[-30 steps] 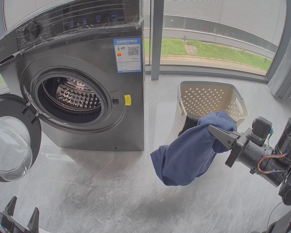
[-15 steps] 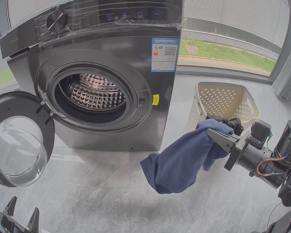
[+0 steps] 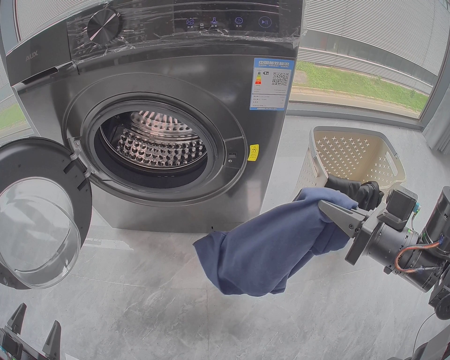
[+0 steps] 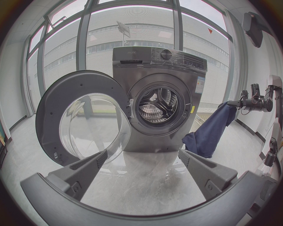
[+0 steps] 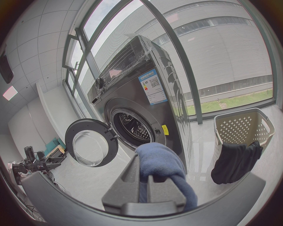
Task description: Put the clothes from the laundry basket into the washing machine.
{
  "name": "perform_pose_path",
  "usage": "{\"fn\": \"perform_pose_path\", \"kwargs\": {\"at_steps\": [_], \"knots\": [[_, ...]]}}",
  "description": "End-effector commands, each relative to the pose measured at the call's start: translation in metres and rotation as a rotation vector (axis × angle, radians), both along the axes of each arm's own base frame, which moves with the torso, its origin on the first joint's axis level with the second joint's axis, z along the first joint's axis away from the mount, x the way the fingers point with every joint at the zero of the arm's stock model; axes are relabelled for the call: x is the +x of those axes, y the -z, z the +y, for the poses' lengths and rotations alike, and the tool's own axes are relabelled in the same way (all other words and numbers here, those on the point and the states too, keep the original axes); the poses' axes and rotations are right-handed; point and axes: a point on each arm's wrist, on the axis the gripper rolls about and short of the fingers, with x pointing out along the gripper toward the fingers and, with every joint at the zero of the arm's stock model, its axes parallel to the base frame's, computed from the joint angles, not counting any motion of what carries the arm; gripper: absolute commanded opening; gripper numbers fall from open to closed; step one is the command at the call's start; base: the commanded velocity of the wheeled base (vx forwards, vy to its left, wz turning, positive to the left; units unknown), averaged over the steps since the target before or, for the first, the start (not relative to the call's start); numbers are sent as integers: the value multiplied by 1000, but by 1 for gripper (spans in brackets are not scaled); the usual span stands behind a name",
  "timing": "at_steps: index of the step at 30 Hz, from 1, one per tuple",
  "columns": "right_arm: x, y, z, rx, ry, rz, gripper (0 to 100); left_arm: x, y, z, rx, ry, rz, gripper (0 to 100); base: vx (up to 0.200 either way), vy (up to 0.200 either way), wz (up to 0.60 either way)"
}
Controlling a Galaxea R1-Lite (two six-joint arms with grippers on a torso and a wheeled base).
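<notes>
Washing machine (image 3: 187, 84) front: a blue-bordered label (image 3: 272, 84) with a QR code, coloured rating bars and print too fine to read is sitting at 2 o'clock from the drum opening (image 3: 154, 150). A small yellow sticker (image 3: 253, 152) is sitting at 3 o'clock. Lit icons (image 3: 214, 21) are glowing at 1 o'clock, and pale lettering (image 3: 31, 56) is showing at 10 o'clock.

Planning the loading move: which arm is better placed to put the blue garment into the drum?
Right. The right gripper is shut on the blue garment, in front of the washing machine whose door stands open. The left gripper is open and empty, low near the door.
</notes>
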Motion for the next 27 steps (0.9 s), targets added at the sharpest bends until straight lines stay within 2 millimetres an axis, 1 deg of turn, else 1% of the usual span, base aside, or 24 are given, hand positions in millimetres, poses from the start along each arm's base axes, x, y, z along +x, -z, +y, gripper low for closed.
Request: {"fn": "perform_pose_path", "kwargs": {"at_steps": [1, 4, 27], "knots": [[1, 1, 0, -1, 1, 5, 0, 1, 4, 0, 1, 0, 15, 100, 0, 0, 0], [1, 1, 1, 0, 2, 6, 0, 1, 4, 0, 1, 0, 15, 100, 0, 0, 0], [4, 1, 0, 4, 19, 9, 0, 1, 4, 0, -2, 0, 15, 100, 0, 200, 0]]}}
